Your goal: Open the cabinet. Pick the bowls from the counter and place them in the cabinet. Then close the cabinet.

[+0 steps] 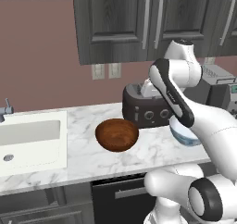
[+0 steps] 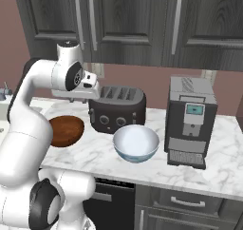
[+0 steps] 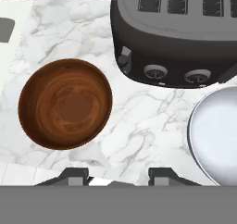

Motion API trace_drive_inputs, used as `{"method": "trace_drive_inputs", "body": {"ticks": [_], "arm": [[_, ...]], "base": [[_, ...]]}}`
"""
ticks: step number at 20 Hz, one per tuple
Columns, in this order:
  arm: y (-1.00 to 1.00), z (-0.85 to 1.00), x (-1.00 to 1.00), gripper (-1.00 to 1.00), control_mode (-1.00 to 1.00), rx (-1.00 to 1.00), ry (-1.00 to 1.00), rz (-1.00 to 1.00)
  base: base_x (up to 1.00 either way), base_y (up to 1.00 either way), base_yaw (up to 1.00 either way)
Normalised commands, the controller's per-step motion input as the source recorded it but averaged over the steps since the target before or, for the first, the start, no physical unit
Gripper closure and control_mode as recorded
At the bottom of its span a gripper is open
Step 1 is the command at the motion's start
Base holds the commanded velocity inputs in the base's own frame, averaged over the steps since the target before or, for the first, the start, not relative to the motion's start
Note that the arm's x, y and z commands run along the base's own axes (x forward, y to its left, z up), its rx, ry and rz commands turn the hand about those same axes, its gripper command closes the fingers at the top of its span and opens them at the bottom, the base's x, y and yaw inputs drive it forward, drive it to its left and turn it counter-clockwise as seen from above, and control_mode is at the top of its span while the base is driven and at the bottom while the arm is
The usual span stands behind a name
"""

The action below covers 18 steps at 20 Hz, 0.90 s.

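Hand view: gripper (image 3: 118, 177) hung part-open and empty above the counter (image 3: 139, 126), cabinet (image 1: 120, 24) shut; wooden bowl (image 3: 65, 103) sat left of the fingertips, white bowl (image 3: 217, 140) right, both untouched.

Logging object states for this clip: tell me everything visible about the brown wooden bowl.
The brown wooden bowl is round, glossy reddish-brown, with swirling grain inside. It looks empty and sits upright on the white marble counter, between the inset sink and the dark toaster, with the white-and-blue bowl further along past the toaster's front. Nothing but the counter touches it; marble shows all around its rim. The claw hangs above the counter beside it, empty.
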Motion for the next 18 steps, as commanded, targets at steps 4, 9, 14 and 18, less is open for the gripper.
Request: {"method": "trace_drive_inputs", "body": {"ticks": [4,9,14,18], "arm": [[0.00,0.04,-0.38,-1.00,-1.00,-0.01,-0.13,0.00],[0.00,0.16,-0.51,-1.00,-1.00,-0.05,-0.27,0.00],[0.00,0.38,-0.12,-1.00,-1.00,-0.03,-0.17,-0.02],[0.00,0.44,-0.05,-1.00,-1.00,0.00,-0.12,0.00]], "base": [[0.00,0.00,0.00],[0.00,0.00,0.00],[0.00,0.00,0.00],[0.00,0.00,0.00]]}}
